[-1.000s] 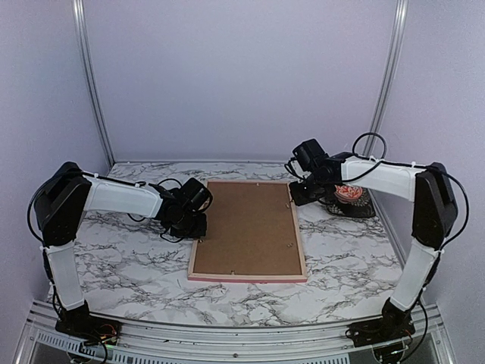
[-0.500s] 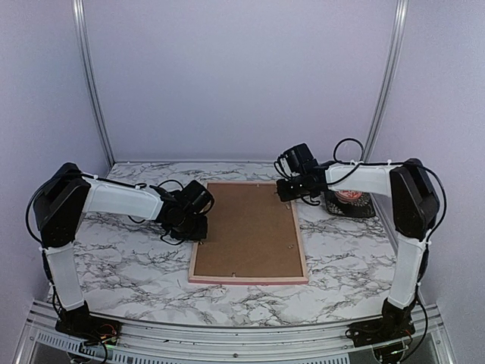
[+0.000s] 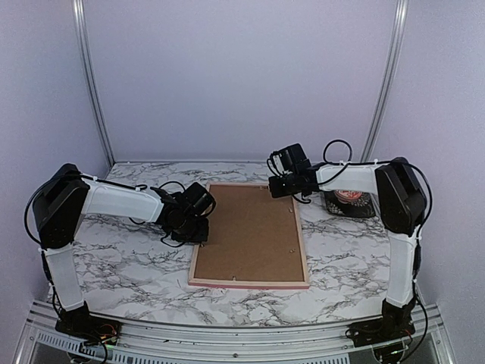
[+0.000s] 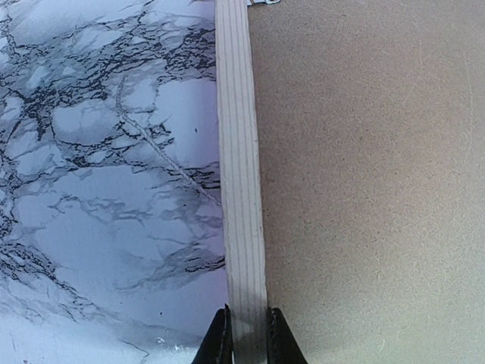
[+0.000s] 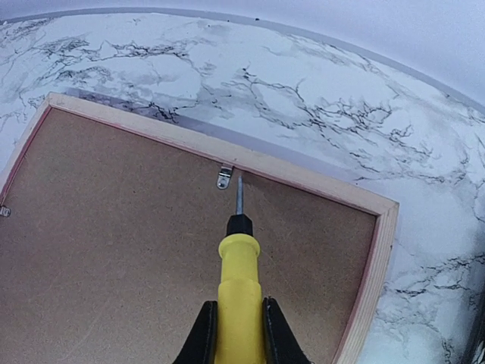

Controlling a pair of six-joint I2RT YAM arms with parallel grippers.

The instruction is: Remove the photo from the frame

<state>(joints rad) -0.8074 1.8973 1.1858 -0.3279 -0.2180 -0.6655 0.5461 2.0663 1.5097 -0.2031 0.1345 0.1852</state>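
Note:
The pink frame point(image 3: 248, 281) lies face down on the marble table, with its brown backing board point(image 3: 246, 231) facing up. The photo is hidden beneath the board. My left gripper point(image 3: 198, 231) is shut on the frame's left rail point(image 4: 241, 189), with one finger on each side of it point(image 4: 247, 337). My right gripper point(image 3: 282, 186) is shut on a yellow-handled screwdriver point(image 5: 239, 280) over the frame's far edge. The screwdriver's metal tip sits just right of a small metal clip point(image 5: 224, 177) on the far rail point(image 5: 303, 171).
A dark round holder with something red and white in it point(image 3: 350, 199) stands at the back right, near the wall. More small metal clips sit along the board's edges point(image 3: 291, 244). The back wall runs close behind the frame.
My right arm has swung left from beside the dark holder to over the frame's far edge, carrying the screwdriver. The left gripper has stayed on the left rail.

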